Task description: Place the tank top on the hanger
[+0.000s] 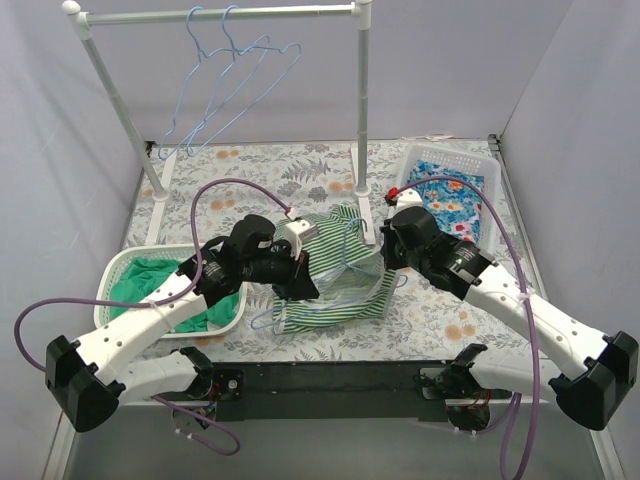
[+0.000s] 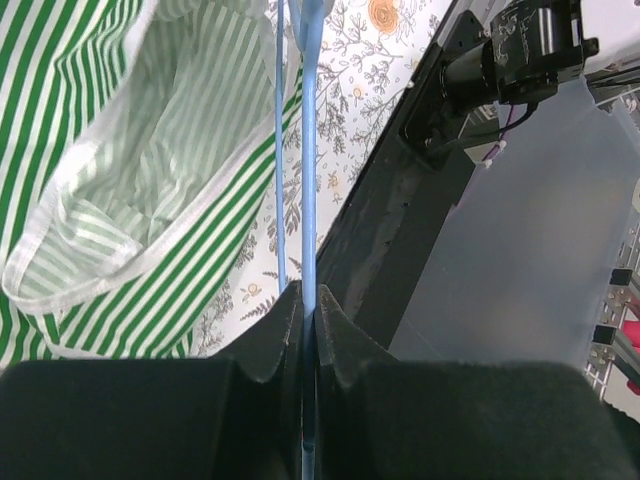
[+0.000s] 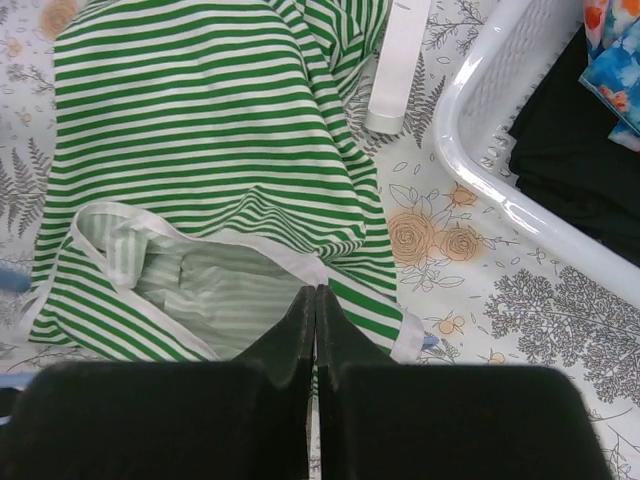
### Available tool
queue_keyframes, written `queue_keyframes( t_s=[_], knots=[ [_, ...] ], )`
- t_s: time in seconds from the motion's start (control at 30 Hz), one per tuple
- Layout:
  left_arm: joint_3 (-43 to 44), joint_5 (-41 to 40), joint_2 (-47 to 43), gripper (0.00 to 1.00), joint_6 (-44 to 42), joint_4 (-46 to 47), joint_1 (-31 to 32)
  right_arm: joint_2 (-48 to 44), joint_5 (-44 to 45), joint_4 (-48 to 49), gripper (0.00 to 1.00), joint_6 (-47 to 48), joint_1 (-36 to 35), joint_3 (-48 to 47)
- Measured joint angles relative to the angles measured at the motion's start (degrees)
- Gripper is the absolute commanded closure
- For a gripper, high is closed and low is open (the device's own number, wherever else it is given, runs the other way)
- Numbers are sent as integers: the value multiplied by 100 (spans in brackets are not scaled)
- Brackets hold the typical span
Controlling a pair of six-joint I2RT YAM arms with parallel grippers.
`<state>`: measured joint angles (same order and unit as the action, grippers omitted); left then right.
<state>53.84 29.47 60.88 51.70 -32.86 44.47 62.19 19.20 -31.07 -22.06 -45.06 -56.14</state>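
The left gripper [image 2: 308,300] is pinching the hanger [image 2: 308,150]; the right gripper [image 3: 316,305] is nipping the white edge of the tank top [image 3: 200,120], lying on the counter [image 3: 520,310] between them. Lifting that edge while threading the wire inside seems wisest

Tank top [image 1: 345,300] between left basket [image 1: 150,252] and right basket [image 1: 450,147]; rack [image 1: 362,100] behind.

Pale walls [image 1: 450,70] enclose a floral-covered table [image 1: 300,165] bearing a white rack [image 1: 362,100].
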Motion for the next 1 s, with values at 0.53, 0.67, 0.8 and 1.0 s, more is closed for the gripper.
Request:
queue_keyframes(
  t_s=[0.53,0.67,0.8,1.0],
  knots=[
    [-892,-122,647,100,988,2653,361,-973,-774,603,52,20,-2,302],
    [-938,-256,876,100,1104,3060,533,-1244,-892,656,44,136,-2,459],
    [-944,-319,1025,100,1169,3364,599,-1663,-1071,881,41,219,0,640],
    [-942,-317,1329,100,1176,3567,688,-1582,-1276,1429,41,289,-2,896]
  ],
)
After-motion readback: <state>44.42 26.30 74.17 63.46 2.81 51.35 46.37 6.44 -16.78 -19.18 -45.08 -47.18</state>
